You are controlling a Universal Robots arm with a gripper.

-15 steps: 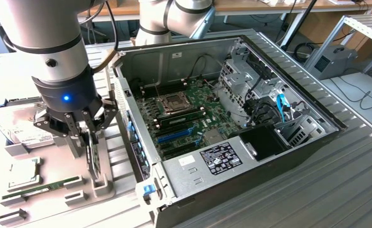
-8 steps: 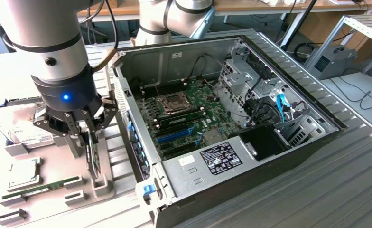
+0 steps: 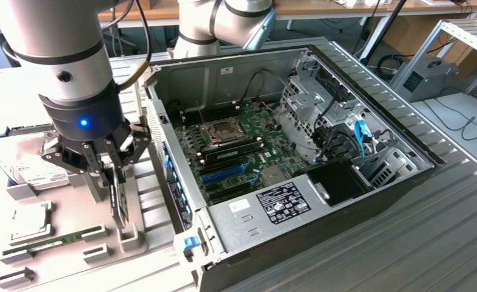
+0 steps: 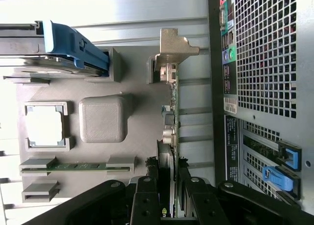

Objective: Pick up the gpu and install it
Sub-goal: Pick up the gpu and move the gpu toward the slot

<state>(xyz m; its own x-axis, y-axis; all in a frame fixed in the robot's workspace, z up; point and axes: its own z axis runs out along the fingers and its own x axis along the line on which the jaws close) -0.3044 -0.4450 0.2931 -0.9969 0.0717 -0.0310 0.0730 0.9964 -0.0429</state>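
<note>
— Which step was in hand just then?

— The pick-up, I'd judge. You had the end effector [image 3: 115,182] down over the holder [image 3: 133,240] on the surface [image 3: 433,243], just beside the case [image 3: 247,243], on the exterior view's left. Its fingers [image 4: 149,190] straddled the gpu [image 4: 169,122], one against each face, and looked clamped on the card.

— And where was the gpu?

— Held on edge just above its slot in the holder, with the bracket [image 4: 172,47] at the end away from the fingers. It had left that slot, so your grip was made and the lift was begun. The install was untouched: the blue slot [image 3: 222,174] on the board inside the case held no card.

— What did the rest of the lift call for?

— A straight pull in the card's own plane, I'd say, so that it cleared the holder without twisting or scraping. The case wall stood close by you, so you had little room to swing on that side. The stick [image 3: 56,239] and the chip [image 3: 29,225] lay in the same holder, apart from the card and out of your way.
</note>
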